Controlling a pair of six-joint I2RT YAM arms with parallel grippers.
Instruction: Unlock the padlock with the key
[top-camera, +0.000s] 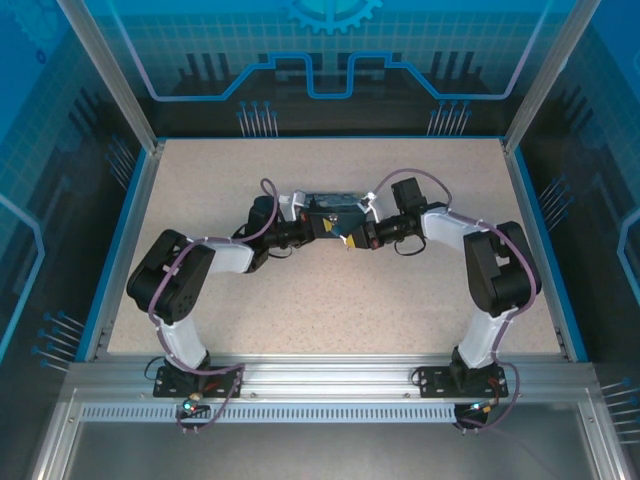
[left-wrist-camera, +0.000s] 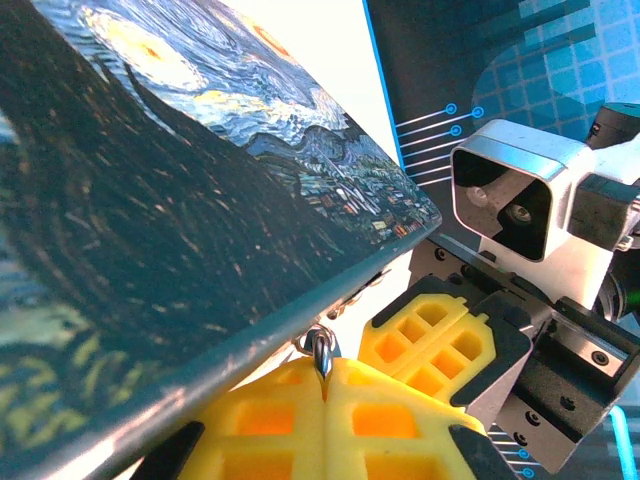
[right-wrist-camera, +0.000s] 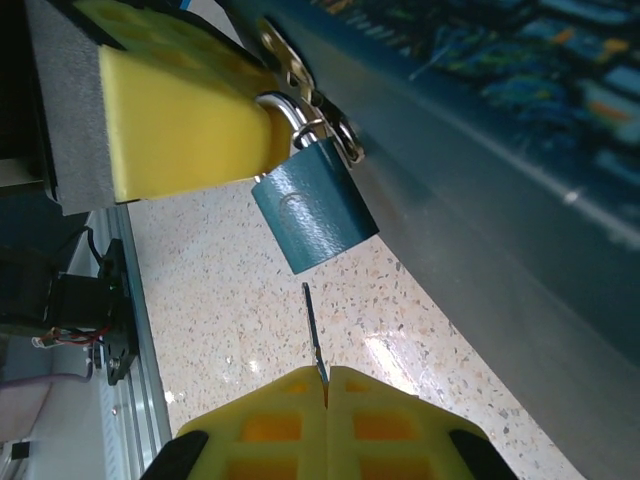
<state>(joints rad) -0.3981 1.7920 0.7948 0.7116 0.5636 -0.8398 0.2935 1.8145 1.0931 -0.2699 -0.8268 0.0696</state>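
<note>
Both arms reach in toward the middle of the desk (top-camera: 300, 300) and meet at the near side of the painted box (left-wrist-camera: 180, 200), its blue-and-yellow swirls looming large in the left wrist view. The padlock (right-wrist-camera: 315, 215) hangs from the silvery hasp (right-wrist-camera: 338, 138) on the edge of the box, teal body tilted, bottom edge pointing down and toward the right arm. The left fingers (left-wrist-camera: 250, 430) are pressed together, pinching the lock's silver shackle (left-wrist-camera: 322, 352) between their yellow pads, right up under the lip of the box. Over on the other side, the right fingers (right-wrist-camera: 270, 425) are clamped together on the key (right-wrist-camera: 314, 330), a thin dark sliver standing up out of the seam between the pads. Its tip points at the underside of the padlock and sits just below it, a small gap of speckled desk showing between the two, so key and lock are not touching. Whether the tip lines up with the keyhole cannot be told; the keyhole itself is hidden.
</note>
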